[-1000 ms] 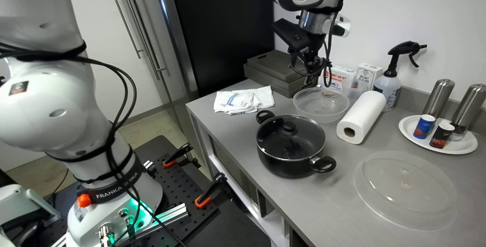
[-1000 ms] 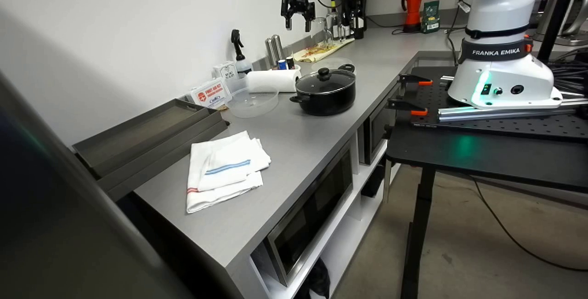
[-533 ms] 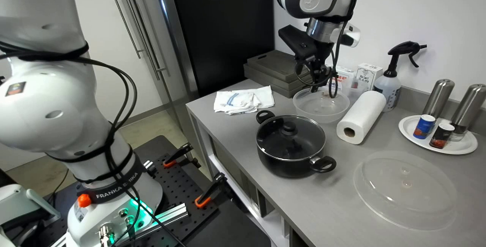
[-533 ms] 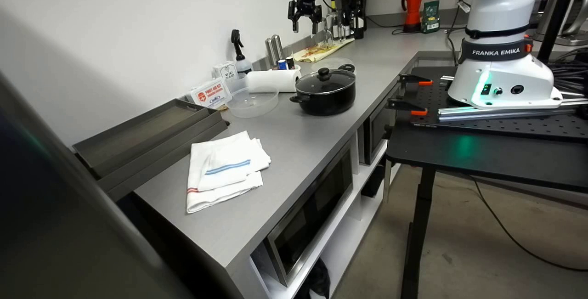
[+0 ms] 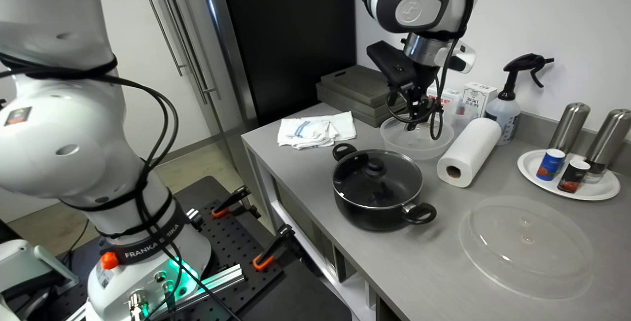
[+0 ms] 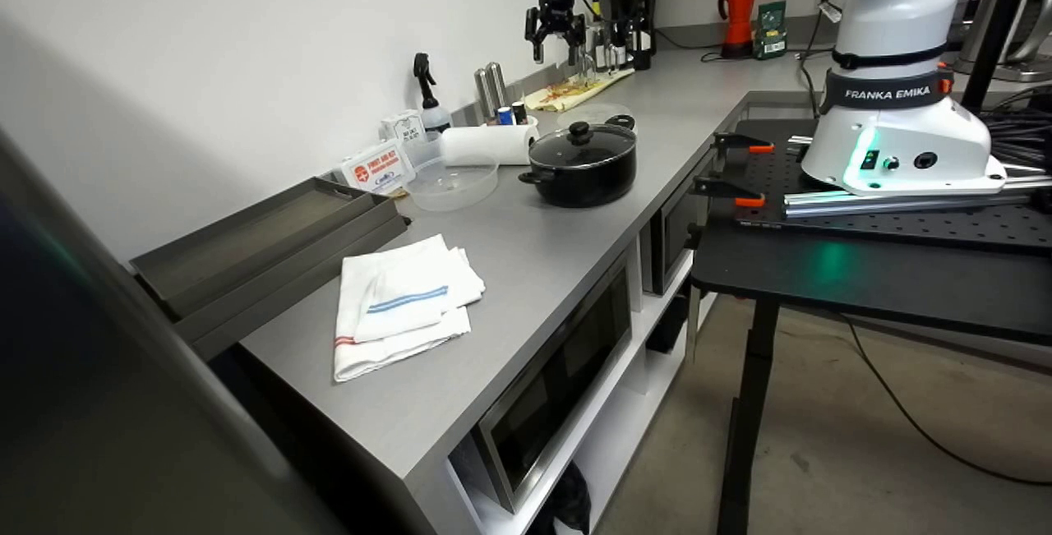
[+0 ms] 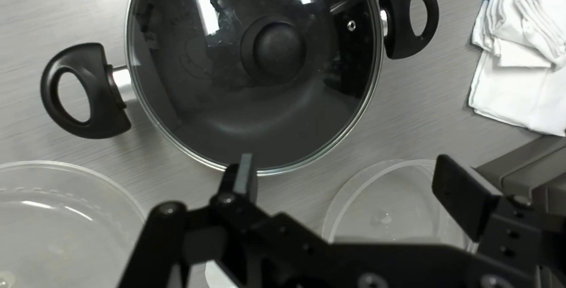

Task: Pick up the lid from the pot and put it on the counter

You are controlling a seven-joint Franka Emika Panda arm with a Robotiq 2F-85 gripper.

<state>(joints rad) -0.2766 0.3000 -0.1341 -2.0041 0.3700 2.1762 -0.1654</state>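
Note:
The lid (image 5: 377, 185) sits on the black pot (image 5: 369, 218). It is round glass with a metal rim and a dark centre knob. Both also show in an exterior view, the lid (image 6: 567, 150) above the pot (image 6: 588, 188). In the wrist view the lid (image 7: 265, 115) fills the upper middle, with a pot handle (image 7: 112, 111) on each side. The pot stands on the light-grey counter (image 5: 438, 262). My gripper (image 7: 347, 164) is open and empty. It hangs well above the counter, off to the wall side of the lid; it shows in both exterior views (image 5: 413, 123) (image 6: 555, 50).
A clear bowl (image 5: 419, 138) and a paper towel roll (image 5: 468, 153) stand close behind the pot. A large clear disc (image 5: 527, 252) lies beside it. A folded towel (image 5: 315, 131), dark trays (image 5: 355, 89), a spray bottle (image 5: 505, 114) and a white plate (image 5: 527, 168) with bottles are around.
My gripper has moved down and to the right in both exterior views. It stays open. The lid and the pot have not moved.

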